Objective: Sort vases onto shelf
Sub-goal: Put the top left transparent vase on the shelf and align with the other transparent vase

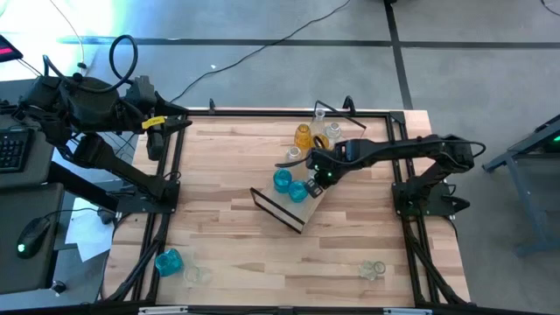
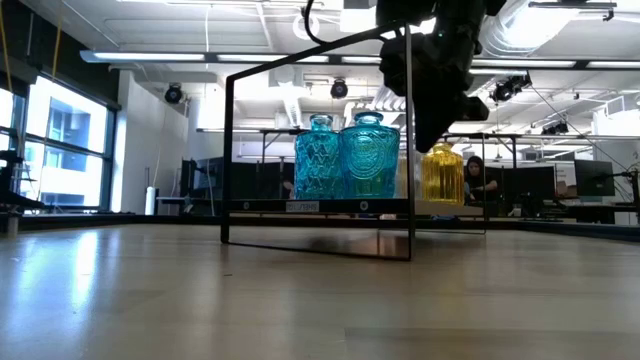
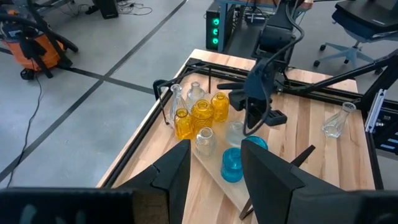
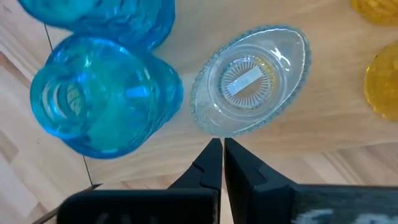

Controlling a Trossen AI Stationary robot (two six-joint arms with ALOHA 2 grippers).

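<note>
Reached in from the right of the high view, right gripper [image 1: 320, 171] poised over the shelf [image 1: 302, 216] at frame centre, fingers pinched together, holding nothing. Parked upper left, left gripper [image 3: 214, 163], jaws part open. Ran diagonally, the board's long axis, lower left to upper right. Stood upright on it: teal vases [image 2: 345, 155], ribbed glass; amber vase [image 2: 442, 174]; clear vase [image 4: 249, 79] just ahead of the fingertips.

- No text, brand, number or sign can be read in any of the views
- A pale label is seen under the base of a clear vase [image 4: 249, 79] at the upper centre of the right wrist view, but nothing printed on it can be made out
</note>
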